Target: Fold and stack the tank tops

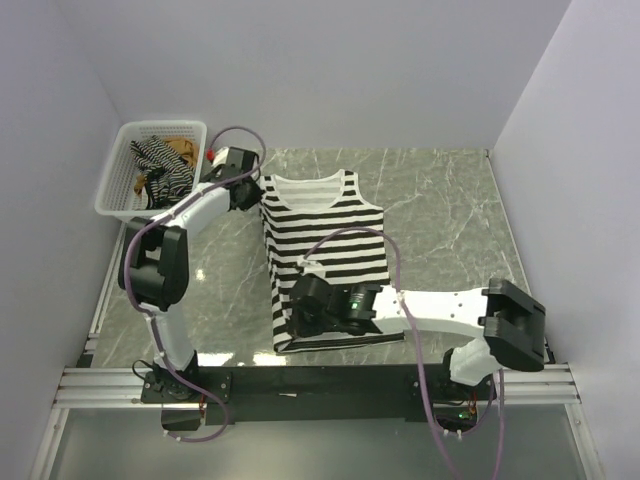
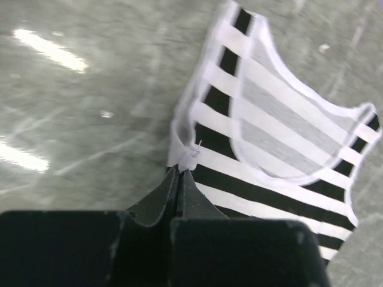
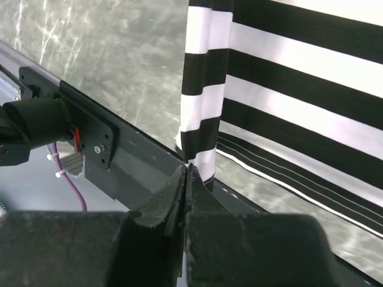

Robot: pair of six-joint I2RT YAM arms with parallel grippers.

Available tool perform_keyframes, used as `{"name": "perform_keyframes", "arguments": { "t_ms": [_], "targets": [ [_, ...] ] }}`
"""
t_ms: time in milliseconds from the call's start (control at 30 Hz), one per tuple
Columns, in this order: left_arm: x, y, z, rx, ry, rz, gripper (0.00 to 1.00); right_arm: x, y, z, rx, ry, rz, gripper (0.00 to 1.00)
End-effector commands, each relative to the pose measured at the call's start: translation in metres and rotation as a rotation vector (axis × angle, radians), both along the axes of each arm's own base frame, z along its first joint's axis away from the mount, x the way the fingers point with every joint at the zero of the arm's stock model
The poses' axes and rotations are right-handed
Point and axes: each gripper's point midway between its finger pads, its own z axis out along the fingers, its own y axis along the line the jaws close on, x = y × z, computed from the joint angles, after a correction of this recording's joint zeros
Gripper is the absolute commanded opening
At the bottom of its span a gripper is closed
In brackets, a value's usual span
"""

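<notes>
We see a white mesh basket (image 1: 118,198) at the far left corner of the grey marbled tabletop (image 1: 440,200), and a black mounting rail (image 1: 330,380) along its near edge.

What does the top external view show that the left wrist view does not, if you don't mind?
Only the top view: the white basket holding a thin-striped top, and the right tool at the hem corner of the black-and-white tank top. Only the left wrist view: the left tool pinching a shoulder strap's white edge. Both: that tank top on the marble table.
</notes>
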Motion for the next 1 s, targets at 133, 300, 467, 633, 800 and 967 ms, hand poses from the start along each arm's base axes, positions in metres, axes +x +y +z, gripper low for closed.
{"name": "perform_keyframes", "arguments": {
  "t_ms": [133,300,467,633,800,967],
  "targets": [
    [0.017,-0.062,0.009,0.003,-0.038,-0.112,0.01,-0.006,-0.032,-0.006,0.047,0.030,-0.056,0.00],
    [0.022,-0.098,0.004,0.015,-0.031,-0.159,0.00,-0.009,-0.055,-0.024,0.035,0.054,-0.112,0.00],
    [0.020,-0.125,0.000,0.014,-0.037,-0.196,0.01,-0.011,-0.070,-0.033,0.042,0.066,-0.162,0.00],
    [0.020,-0.142,-0.007,0.012,-0.028,-0.217,0.00,-0.010,-0.084,-0.040,0.024,0.064,-0.209,0.00],
    [0.019,-0.150,-0.018,-0.003,-0.012,-0.243,0.01,-0.009,-0.091,-0.045,0.015,0.067,-0.236,0.00],
    [0.021,-0.157,-0.008,-0.029,-0.066,-0.282,0.14,-0.008,-0.099,-0.050,-0.004,0.068,-0.269,0.00]
  ]
}}
